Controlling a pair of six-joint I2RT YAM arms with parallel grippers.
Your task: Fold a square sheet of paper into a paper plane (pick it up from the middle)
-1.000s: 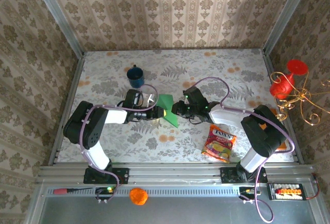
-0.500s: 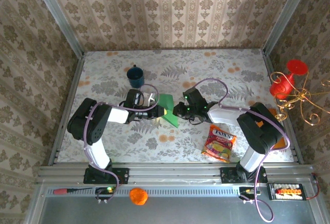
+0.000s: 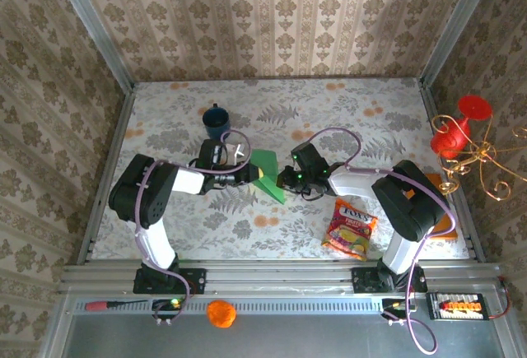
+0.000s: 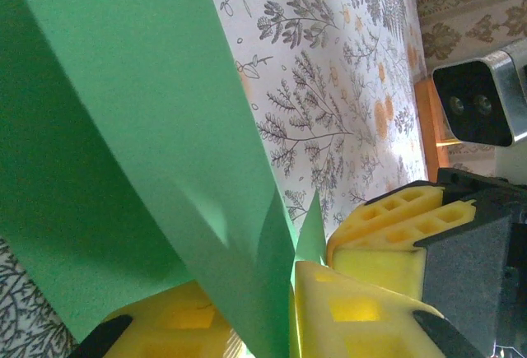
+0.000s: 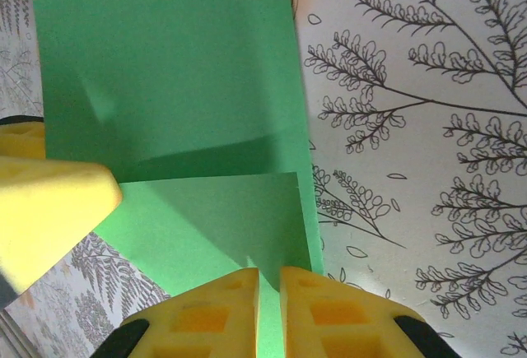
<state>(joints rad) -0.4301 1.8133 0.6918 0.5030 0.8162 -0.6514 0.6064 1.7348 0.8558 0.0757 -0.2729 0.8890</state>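
Observation:
The green sheet of paper [image 3: 265, 161] is folded into a narrow layered wedge and held at the middle of the table. My left gripper [image 3: 256, 175] is at its left side and my right gripper [image 3: 283, 180] at its right. In the left wrist view the paper [image 4: 123, 127] runs down between my left gripper's [image 4: 288, 280] yellow fingers, which are closing on it. A right-gripper finger [image 4: 403, 226] sits close beside them. In the right wrist view my right gripper [image 5: 269, 274] is shut on the near edge of the paper [image 5: 165, 70], whose layers overlap.
A blue mug [image 3: 216, 122] stands behind the left gripper. A colourful snack packet [image 3: 351, 228] lies near the right arm, with an orange board [image 3: 447, 226] at the right edge. A red and gold ornament [image 3: 461, 132] hangs at the right wall.
My left gripper's jaws are closing onto the paper. The right gripper has come down a little. The paper has stayed between them.

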